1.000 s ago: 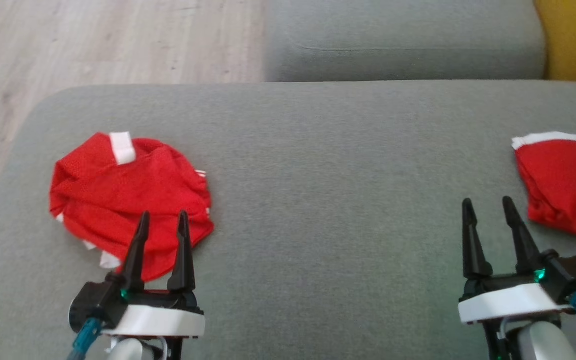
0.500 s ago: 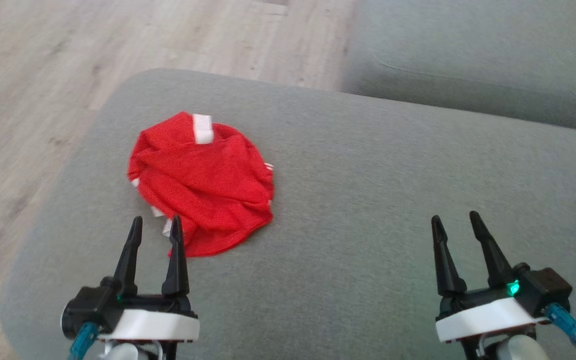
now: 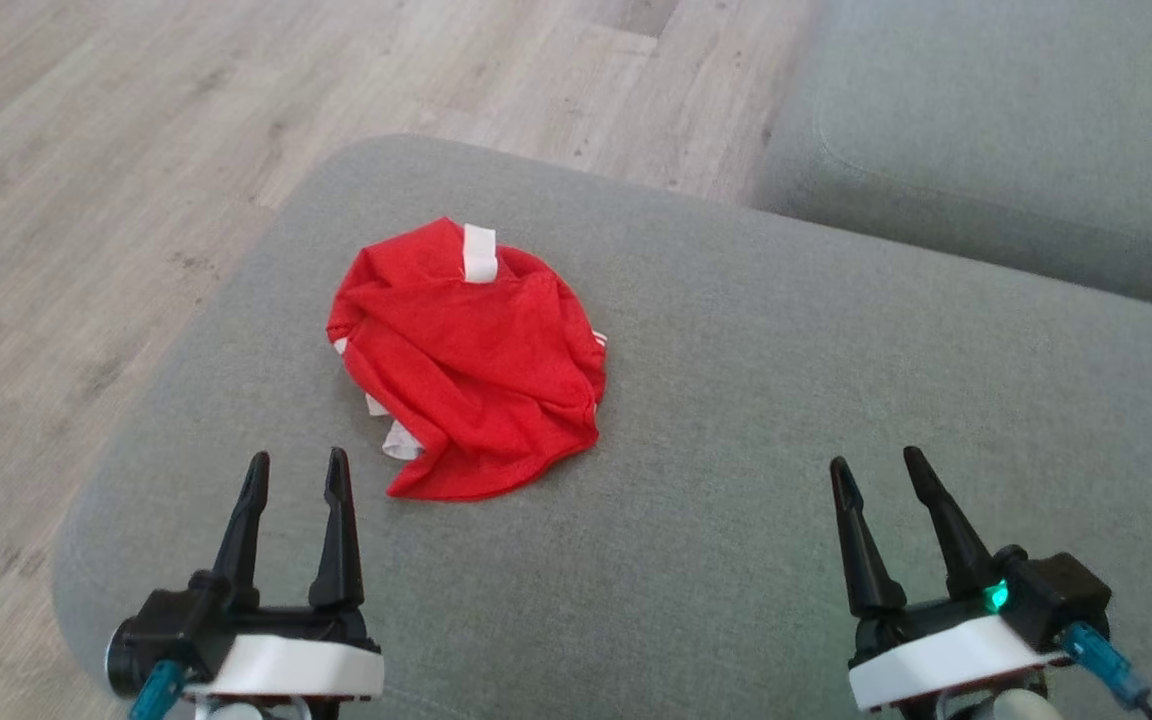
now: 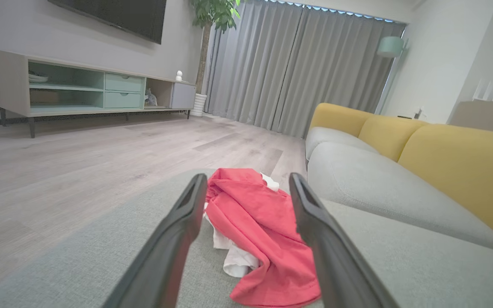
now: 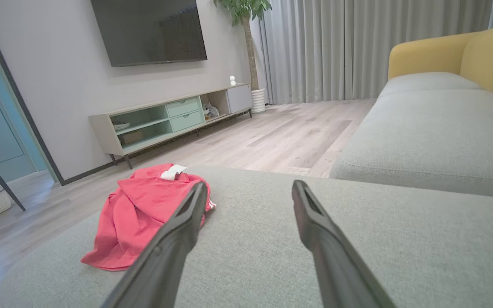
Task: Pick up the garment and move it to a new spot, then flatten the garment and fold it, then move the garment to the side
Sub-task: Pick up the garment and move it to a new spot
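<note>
The crumpled red mesh garment with white trim [image 3: 471, 365] lies centre-left of the frame on the grey fabric sofa cushion [image 3: 736, 400] — both pincers, left pincer [image 3: 296, 480] and right pincer [image 3: 876, 475], wide open, empty, probably ready to pick it up.

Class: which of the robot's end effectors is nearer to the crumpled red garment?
Left. The left end effector is just short of the red garment, at its near-left edge, not touching. The right end effector is far off to its right.

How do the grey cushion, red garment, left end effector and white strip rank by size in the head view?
1. grey cushion
2. red garment and left end effector: alike; the end effector is nearer
3. white strip
</note>
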Controlling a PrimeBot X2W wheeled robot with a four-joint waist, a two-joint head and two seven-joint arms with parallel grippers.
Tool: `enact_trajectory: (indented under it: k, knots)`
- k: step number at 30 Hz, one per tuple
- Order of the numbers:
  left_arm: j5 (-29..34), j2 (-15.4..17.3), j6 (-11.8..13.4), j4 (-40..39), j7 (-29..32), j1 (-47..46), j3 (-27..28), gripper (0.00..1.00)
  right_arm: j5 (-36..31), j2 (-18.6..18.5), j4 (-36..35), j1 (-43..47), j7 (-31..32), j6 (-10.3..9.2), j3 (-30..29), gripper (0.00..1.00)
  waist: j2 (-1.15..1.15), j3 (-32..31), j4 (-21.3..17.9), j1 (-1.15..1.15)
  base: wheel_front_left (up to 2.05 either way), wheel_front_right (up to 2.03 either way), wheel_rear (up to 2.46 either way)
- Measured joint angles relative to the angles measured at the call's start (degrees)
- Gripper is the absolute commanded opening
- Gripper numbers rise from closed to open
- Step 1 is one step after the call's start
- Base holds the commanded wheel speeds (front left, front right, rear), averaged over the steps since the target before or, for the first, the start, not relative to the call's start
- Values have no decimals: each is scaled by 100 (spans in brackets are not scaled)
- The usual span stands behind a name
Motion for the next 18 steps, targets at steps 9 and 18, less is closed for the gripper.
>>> enact_trajectory:
  k: [9, 18]
  knots:
    - [291, 447, -175, 859, 422, -1063, -341, 100, -230, 0, -13, -162, 0, 0, -118, 100, 0, 528, -290, 1, 0, 0, 0]
    - [-276, 1332, -243, 1928, 1853, -3331, -1563, 100, -493, -4, -56, -693, 0, 0, -271, 100, 0, 1259, -702, 3, 0, 0, 0]
